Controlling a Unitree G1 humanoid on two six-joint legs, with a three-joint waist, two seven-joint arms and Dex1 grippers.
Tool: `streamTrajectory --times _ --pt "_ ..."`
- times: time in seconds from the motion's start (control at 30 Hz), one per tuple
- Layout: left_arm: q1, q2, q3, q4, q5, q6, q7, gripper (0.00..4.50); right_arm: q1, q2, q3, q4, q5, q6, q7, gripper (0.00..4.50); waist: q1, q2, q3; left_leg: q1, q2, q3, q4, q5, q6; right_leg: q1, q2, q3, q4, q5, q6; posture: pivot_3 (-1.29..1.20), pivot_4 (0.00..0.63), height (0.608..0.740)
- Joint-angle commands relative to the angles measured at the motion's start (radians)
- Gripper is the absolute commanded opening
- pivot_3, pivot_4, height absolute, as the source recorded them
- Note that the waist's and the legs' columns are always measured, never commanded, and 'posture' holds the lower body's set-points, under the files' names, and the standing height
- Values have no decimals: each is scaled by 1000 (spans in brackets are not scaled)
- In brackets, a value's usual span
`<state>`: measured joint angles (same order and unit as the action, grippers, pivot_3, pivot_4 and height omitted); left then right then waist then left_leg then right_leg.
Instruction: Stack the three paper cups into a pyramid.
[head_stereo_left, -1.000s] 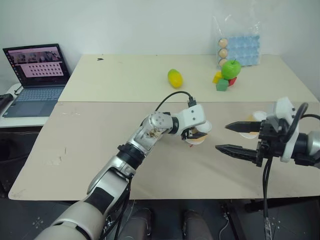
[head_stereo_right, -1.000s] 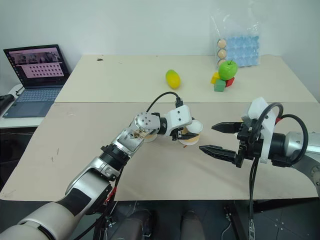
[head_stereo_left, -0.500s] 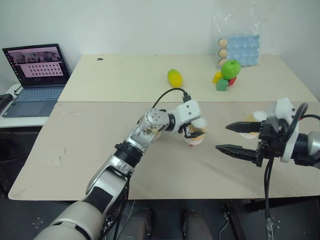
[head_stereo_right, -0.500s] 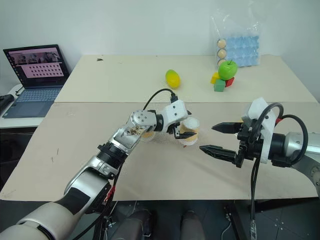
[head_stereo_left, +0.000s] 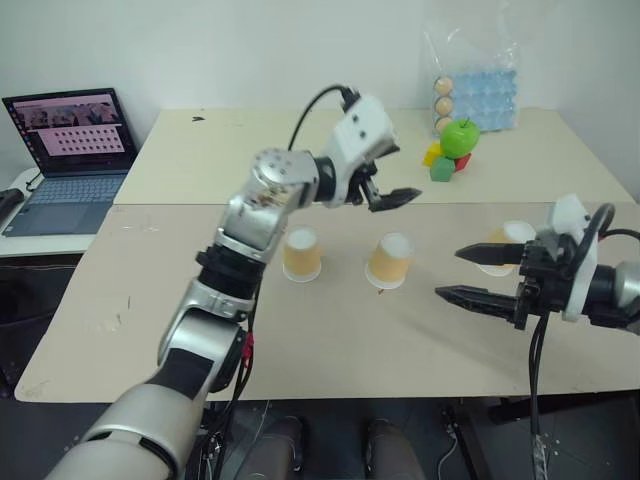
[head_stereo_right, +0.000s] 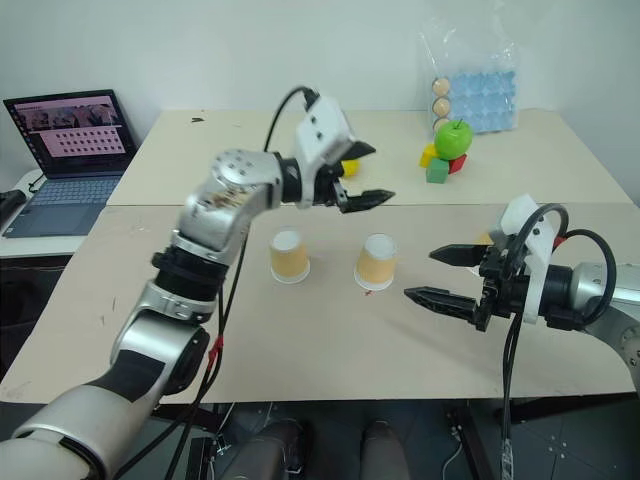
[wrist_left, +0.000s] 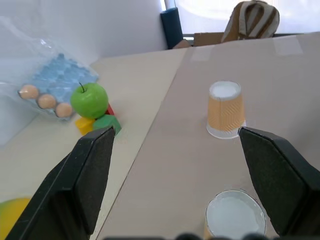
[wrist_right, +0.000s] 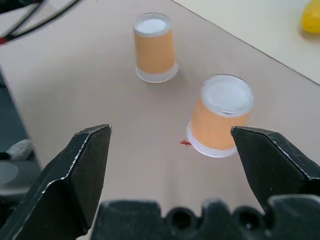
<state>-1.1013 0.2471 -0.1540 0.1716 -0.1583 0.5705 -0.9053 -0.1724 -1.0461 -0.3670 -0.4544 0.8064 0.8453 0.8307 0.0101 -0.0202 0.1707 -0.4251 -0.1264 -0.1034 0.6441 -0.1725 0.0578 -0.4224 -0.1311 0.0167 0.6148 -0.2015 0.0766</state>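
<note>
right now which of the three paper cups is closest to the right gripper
The cup sitting just behind the right gripper, partly hidden by its upper finger. The middle cup and the left cup stand upside down farther off toward the robot's left.

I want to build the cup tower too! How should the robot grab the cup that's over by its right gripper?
Probably by its tapered orange side wall, about halfway up, coming in level from the right. That third cup stands upside down, white end up, so there is no open rim to pinch. The right gripper is open right beside it, partly hiding it, and its fingers could close on opposite sides.
</note>
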Motion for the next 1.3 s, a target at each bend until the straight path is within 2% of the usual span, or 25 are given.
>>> streamTrajectory --times 0.03,0.13,0.37,0.63,0.83,1.13,1.3 --pt "60 156 43 -212 -101 98 -125 4219 16 28 -71 96 -140 -96 -98 4500 -2 0 0 0 0 0 0 0 0 -1 0 0 0 0 0 0 150 740" --pt "138 231 60 -319 -177 168 -159 4219 51 56 -96 109 -169 -124 -107 4500 -2 1 0 1 0 0 0 0 0 -1 1 2 4 2 -4 0 150 740" --pt "283 315 53 -443 -184 207 -105 4219 84 76 -103 -37 -36 -39 -45 4500 -1 1 0 2 0 0 0 -1 -3 0 1 2 4 2 -4 0 150 740" --pt "422 420 104 -470 -165 150 -55 4219 45 67 -69 -122 140 49 -26 4500 -2 1 0 2 1 0 0 -1 -3 -1 1 3 3 2 -4 0 150 740" --pt "518 467 127 -406 -137 56 -42 4219 -19 67 -5 -87 131 43 -22 4500 2 1 0 2 1 0 0 -2 -5 1 1 1 0 2 -3 0 150 740" --pt "535 436 107 -319 -113 -31 1 4219 -48 71 31 -67 115 31 -19 4500 4 1 0 1 1 0 -1 -4 -8 0 1 1 -1 3 -6 0 150 740" --pt "527 346 72 -255 -90 -67 56 4219 -47 76 27 -78 117 36 -33 4500 4 1 0 1 1 0 0 -4 -7 0 1 1 -1 3 -6 0 150 740"
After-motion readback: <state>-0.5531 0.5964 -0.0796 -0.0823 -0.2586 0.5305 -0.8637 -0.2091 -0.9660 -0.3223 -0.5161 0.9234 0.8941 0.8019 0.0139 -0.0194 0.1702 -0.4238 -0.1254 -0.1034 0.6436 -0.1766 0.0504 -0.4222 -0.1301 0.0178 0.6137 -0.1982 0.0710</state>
